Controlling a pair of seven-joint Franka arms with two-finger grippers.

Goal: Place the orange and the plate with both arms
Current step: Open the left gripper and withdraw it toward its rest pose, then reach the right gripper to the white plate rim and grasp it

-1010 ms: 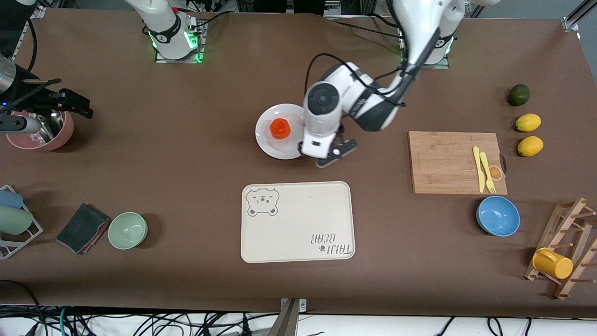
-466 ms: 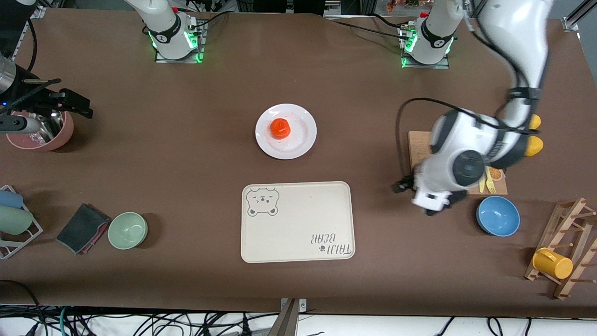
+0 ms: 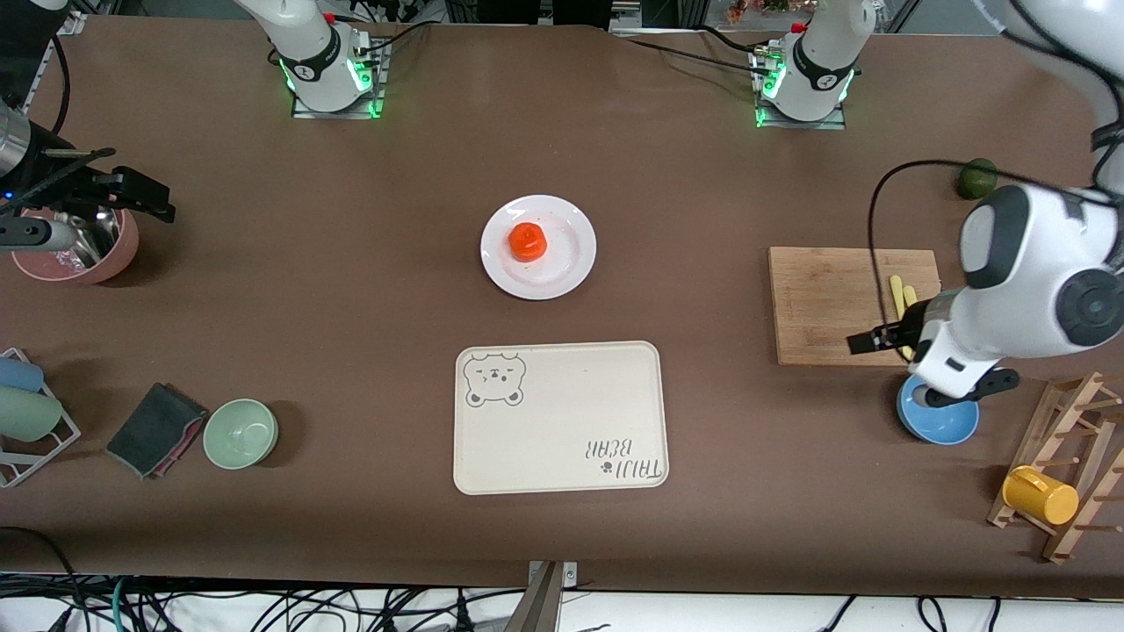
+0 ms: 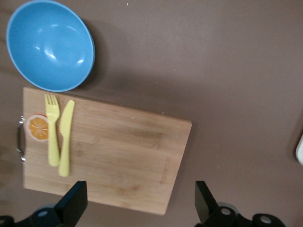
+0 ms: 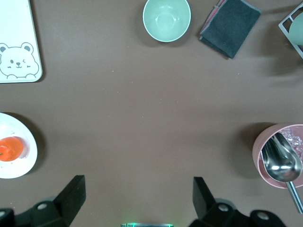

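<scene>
So, brown table [image 3: 351, 290] with a cream bear-print tray [image 3: 559, 418] near the front camera, mid-table. Wooden cutting board [image 3: 834, 303] toward the left arm's end, with a yellow plastic fork [image 4: 52, 130] and knife [image 4: 65, 137] lying side by side on it, touching or nearly. White plate [image 3: 562, 263] sits flat mid-table, farther from the front camera than the tray, apart from it. Orange [image 3: 527, 241] rests on the plate, a bit off-centre toward the right arm's end. Blue bowl [image 3: 944, 426] just beside the cutting board, nearer the front camera. Green bowl [image 3: 240, 432] and a dark folded cloth [image 3: 155, 427] side by side toward the right arm's end; pink bowl [image 3: 118, 250] with a metal scoop [image 5: 281, 163] in it farther from the camera. Dark green fruit [image 3: 975, 178] is near the left arm's end.

Left gripper [image 4: 139, 201] hangs over the cutting board edge and the blue bowl, fingers wide apart, holding nothing. Right gripper [image 5: 137, 196] is up over bare table between the plate and the pink bowl, fingers wide apart, empty.
</scene>
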